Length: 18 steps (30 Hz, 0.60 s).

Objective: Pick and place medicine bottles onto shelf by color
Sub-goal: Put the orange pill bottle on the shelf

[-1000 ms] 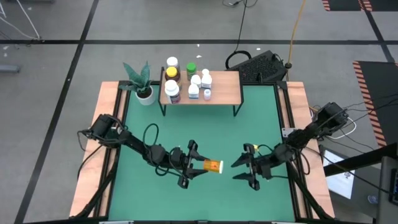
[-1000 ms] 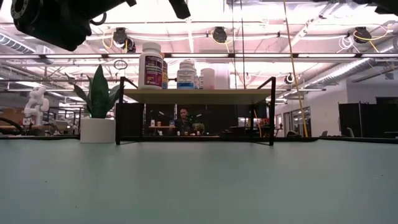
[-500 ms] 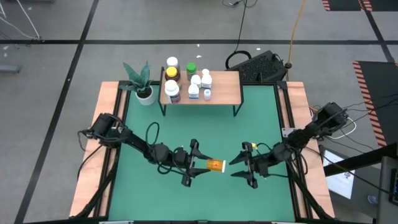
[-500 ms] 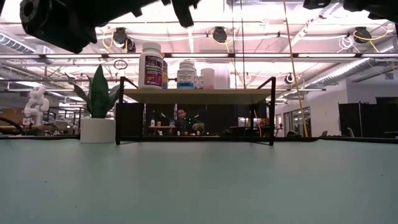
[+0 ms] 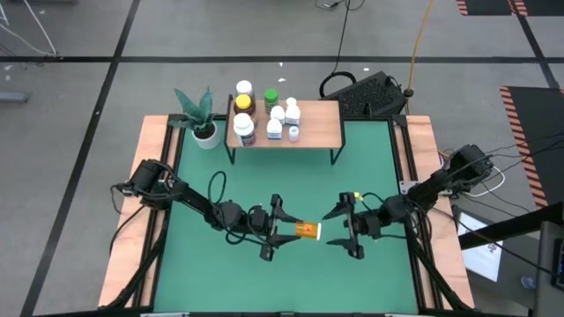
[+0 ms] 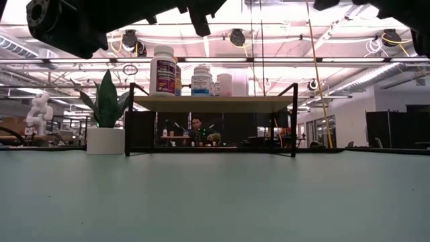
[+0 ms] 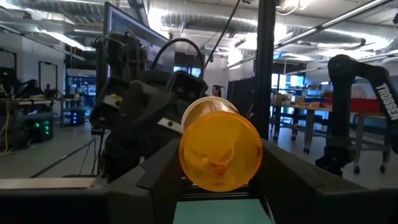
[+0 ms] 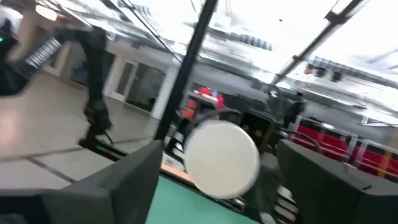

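Observation:
An orange bottle (image 5: 305, 232) with a white cap (image 5: 318, 231) is held level above the green table, cap toward the table's right edge. My left gripper (image 5: 289, 232) is shut on it; its round orange base (image 7: 220, 149) faces the left wrist camera. My right gripper (image 5: 335, 228) is open, its fingers just short of the white cap (image 8: 221, 159). Several other bottles (image 5: 264, 113) stand on the left half of the wooden shelf (image 5: 308, 128), which also shows in the low view (image 6: 211, 103). My left gripper pinches the orange bottle's body (image 7: 186, 155) between its two fingers (image 7: 158, 177), toward its base end. The fingers come level from the table's left and lie along the bottle. The bottle is lifted clear of the table and lies level, cap pointing away from the gripper.
A white pot with a green plant (image 5: 201, 114) stands left of the shelf at the table's far left, and shows in the low view (image 6: 106, 117). The shelf's right half (image 5: 319, 123) is bare. A person sits in the room beyond the shelf (image 6: 196, 128).
My left gripper has carried the orange bottle a little toward the table's right edge, keeping it level. My right gripper has moved toward the table's left edge, nearing the bottle's cap end, its fingers still apart.

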Each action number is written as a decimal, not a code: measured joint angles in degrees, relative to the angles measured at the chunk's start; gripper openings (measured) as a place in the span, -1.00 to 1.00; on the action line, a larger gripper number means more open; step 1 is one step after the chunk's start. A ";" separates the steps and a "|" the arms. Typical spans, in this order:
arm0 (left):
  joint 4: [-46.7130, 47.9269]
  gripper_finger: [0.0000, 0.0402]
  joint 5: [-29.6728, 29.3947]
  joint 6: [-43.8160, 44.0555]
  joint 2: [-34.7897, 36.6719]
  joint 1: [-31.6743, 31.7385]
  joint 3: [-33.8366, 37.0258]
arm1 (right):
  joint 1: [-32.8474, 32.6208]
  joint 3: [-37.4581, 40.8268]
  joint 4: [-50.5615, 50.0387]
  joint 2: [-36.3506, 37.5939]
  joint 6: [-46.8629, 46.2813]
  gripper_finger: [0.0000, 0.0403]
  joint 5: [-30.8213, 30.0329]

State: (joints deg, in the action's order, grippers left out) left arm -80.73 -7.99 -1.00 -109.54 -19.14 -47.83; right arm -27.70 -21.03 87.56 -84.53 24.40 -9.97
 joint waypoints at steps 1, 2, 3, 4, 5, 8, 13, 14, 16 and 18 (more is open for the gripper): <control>-0.02 -0.02 -0.15 0.00 0.00 0.00 0.00 | 0.09 -0.59 -0.41 0.00 -0.81 0.57 0.97; -0.03 -0.02 -0.29 0.00 0.00 0.00 -0.02 | 0.13 -1.29 -1.41 0.00 -1.10 0.62 1.09; -0.04 -0.03 -0.56 0.00 0.00 0.00 -0.02 | 0.14 -2.36 -3.13 -0.17 -1.11 0.67 1.08; -0.04 -0.05 -0.63 -0.03 0.00 0.00 -0.01 | 0.23 -3.59 -5.02 -0.55 -0.71 0.71 0.68; -0.07 -0.07 -0.70 -0.23 0.00 0.02 -0.02 | 0.28 -4.58 -7.09 -0.84 -0.02 0.73 -0.74; -0.11 -0.13 -1.05 -0.35 0.00 0.31 -0.02 | 0.74 -7.19 -9.52 -2.46 0.10 0.74 -3.76; -0.09 -0.10 -1.11 -0.32 0.00 0.42 -0.02 | 0.51 -7.90 -9.01 -3.57 -3.61 0.63 -8.08; -0.09 -0.08 -1.11 -0.30 0.00 0.41 -0.02 | 0.34 -7.78 -8.63 -3.47 -4.79 0.60 -9.96; -0.07 -0.04 -1.49 -0.32 0.00 0.29 -0.02 | -0.08 -7.02 -8.10 -3.15 -6.02 0.53 -11.34; -0.04 -0.04 -1.42 -0.30 0.00 0.19 -0.02 | -0.48 -6.70 -6.91 -3.15 -6.36 0.45 -11.21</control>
State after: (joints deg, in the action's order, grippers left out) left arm -80.77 -9.41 -1.30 -109.54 -18.95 -47.86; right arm -28.17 -27.74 80.65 -87.68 18.04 -21.17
